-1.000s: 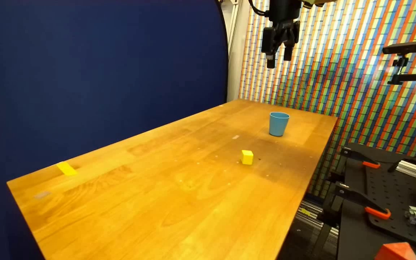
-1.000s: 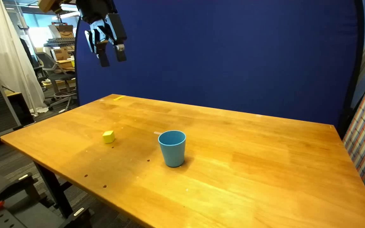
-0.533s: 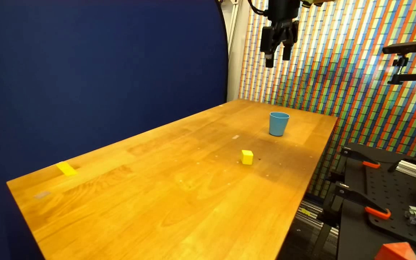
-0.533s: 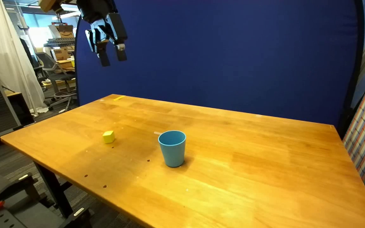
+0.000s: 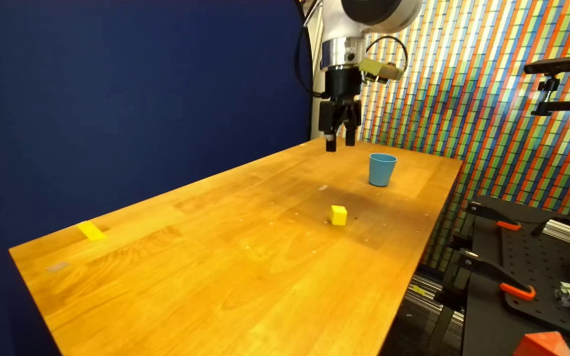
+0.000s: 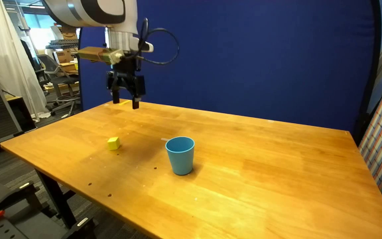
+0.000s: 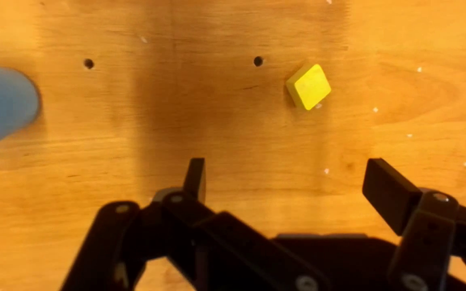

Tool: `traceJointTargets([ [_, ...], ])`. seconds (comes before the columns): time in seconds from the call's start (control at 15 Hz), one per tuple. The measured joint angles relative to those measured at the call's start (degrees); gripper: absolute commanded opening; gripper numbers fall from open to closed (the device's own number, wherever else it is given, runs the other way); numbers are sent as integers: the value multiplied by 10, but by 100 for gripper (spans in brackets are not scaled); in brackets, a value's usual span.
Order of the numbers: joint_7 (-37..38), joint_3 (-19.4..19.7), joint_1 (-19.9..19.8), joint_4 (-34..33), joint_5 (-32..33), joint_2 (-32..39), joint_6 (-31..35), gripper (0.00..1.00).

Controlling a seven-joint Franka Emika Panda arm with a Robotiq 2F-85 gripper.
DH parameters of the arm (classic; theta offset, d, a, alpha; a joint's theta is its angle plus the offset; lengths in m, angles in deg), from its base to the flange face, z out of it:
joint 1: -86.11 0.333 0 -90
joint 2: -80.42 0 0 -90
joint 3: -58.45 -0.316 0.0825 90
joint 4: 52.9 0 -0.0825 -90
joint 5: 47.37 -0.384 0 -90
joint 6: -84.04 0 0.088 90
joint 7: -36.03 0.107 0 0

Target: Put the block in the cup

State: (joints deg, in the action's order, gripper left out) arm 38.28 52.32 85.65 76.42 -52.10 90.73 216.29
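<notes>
A small yellow block (image 5: 338, 215) rests on the wooden table, seen in both exterior views (image 6: 113, 143). In the wrist view the block (image 7: 310, 87) lies ahead of the fingertips, turned at an angle to them. A light blue cup (image 6: 181, 162) stands upright on the table; it also shows in an exterior view (image 5: 382, 172) and at the left edge of the wrist view (image 7: 10, 99), partly cut off. My gripper (image 5: 340, 142) is open and empty, pointing down above the table, apart from the block and cup. It also shows in an exterior view (image 6: 125, 102) and the wrist view (image 7: 285, 176).
The wooden table (image 6: 260, 172) has yellow tape (image 5: 91, 231) at one corner. A black side bench (image 5: 493, 326) with orange-tipped clamps is beside it. A camera on a mount (image 5: 557, 64) stands past the table edge. A dark blue backdrop (image 6: 244, 59) is behind.
My gripper has come down well toward the table, shifting left in one exterior view and slightly right in another; more of the arm shows. It stays open. The block and cup have not moved.
</notes>
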Motion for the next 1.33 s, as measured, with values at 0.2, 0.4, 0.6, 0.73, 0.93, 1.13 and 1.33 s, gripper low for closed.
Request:
traceJointTargets([
  [0.2,-48,-5,3,-59,-39,98,-4,100],
  [0.4,-55,-8,6,-108,-43,169,-19,100],
  [0.6,-54,-10,10,-135,-44,208,-34,100],
  [0.73,-52,-10,15,-140,-44,220,-39,100],
  [0.93,-43,-10,27,-139,-44,229,-41,100],
  [1.13,-27,-10,36,-136,-44,233,-49,100],
  [1.33,-4,-9,39,-129,-44,233,-53,75],
])
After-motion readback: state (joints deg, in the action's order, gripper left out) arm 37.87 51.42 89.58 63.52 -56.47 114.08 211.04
